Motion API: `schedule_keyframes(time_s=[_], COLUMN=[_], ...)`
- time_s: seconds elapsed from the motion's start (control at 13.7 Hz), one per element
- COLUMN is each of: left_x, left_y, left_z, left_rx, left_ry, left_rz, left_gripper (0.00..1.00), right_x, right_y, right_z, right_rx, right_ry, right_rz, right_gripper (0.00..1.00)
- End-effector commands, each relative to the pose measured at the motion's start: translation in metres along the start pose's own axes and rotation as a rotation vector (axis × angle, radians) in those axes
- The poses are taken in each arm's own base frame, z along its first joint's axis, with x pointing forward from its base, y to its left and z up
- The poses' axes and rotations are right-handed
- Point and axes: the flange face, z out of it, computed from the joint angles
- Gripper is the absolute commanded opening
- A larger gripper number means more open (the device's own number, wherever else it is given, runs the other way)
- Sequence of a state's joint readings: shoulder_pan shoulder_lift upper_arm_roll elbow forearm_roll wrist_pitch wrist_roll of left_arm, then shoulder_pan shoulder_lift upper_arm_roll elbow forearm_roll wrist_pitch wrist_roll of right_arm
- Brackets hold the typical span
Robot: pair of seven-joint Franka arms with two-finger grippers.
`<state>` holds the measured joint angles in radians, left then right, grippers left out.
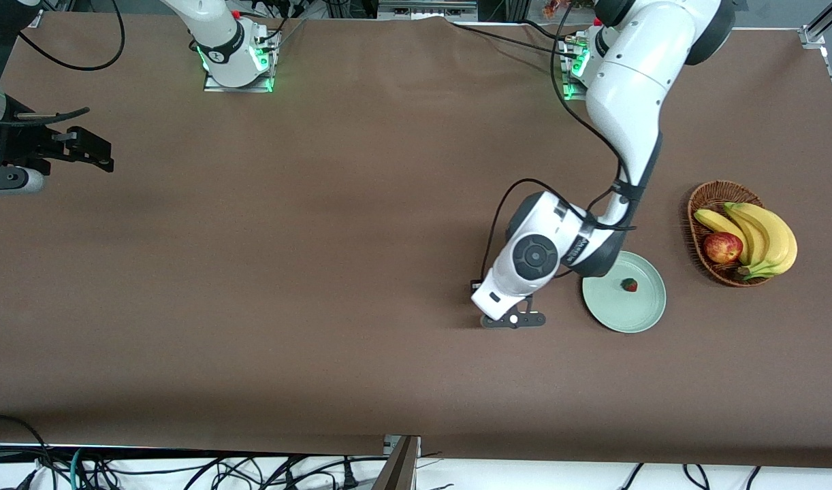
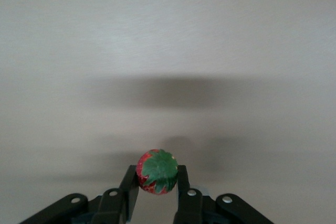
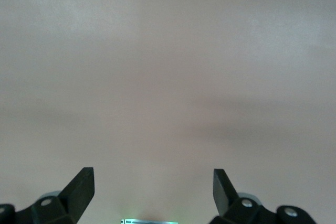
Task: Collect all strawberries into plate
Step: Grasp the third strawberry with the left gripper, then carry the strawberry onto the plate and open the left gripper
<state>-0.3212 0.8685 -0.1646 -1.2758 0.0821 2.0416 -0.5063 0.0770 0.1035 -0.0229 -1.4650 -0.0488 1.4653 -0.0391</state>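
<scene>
You see a red strawberry [image 2: 156,172] with a green leafy cap, a pale mint-green plate [image 1: 634,316], yellow bananas [image 1: 763,235], a red apple [image 1: 722,247], a brown wicker basket [image 1: 705,197], and a plain brown table [image 1: 321,272].

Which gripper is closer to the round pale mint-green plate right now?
Left. The left gripper, shut on a small red strawberry, is low over the table beside the plate. The right gripper waits open at the right arm's end of the table.

Left claw [image 2: 157,182] clamped low; right claw [image 3: 153,190] spread, waiting.
</scene>
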Motion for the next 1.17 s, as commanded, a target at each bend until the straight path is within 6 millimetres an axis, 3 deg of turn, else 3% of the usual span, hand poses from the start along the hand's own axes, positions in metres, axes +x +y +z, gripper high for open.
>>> schedule_keyframes(time_s=[0.0,0.22,0.44,0.59,0.66,0.73,0.81,0.88,1.1], left_x=[0.001,0.012,0.025,0.025,0.025,0.026,0.028,0.029,0.032], left_y=[-0.048,-0.113,-0.18,-0.201,-0.209,-0.216,-0.224,-0.225,-0.238], left_z=[-0.035,-0.053,-0.049,-0.051,-0.056,-0.056,-0.058,-0.059,-0.061], left_rx=[0.039,0.048,0.024,0.032,0.034,0.034,0.048,0.08,0.084], left_ry=[-0.084,-0.158,-0.196,-0.229,-0.233,-0.236,-0.233,-0.223,-0.219], left_rz=[0.103,0.171,0.257,0.269,0.265,0.257,0.263,0.297,0.291], left_gripper=[0.0,0.0,0.0,0.0,0.05,0.23,0.57,1.0,1.0], right_x=[0.0,0.0,0.002,0.001,0.002,0.005,0.005,0.005,0.005], right_y=[-0.001,-0.003,-0.004,-0.001,-0.001,-0.001,-0.001,0.0,0.0], right_z=[0.0,0.0,0.002,0.001,0.0,0.002,0.001,0.001,0.002], right_rx=[0.019,0.017,0.013,0.01,0.009,0.01,0.01,0.01,0.01], right_ry=[0.004,0.003,0.001,0.002,0.005,0.002,0.004,0.005,0.002], right_rz=[0.01,0.005,0.003,0.006,0.006,0.006,0.006,0.008,0.009], right_gripper=[1.0,1.0,1.0,1.0,1.0,1.0,1.0,1.0,1.0])
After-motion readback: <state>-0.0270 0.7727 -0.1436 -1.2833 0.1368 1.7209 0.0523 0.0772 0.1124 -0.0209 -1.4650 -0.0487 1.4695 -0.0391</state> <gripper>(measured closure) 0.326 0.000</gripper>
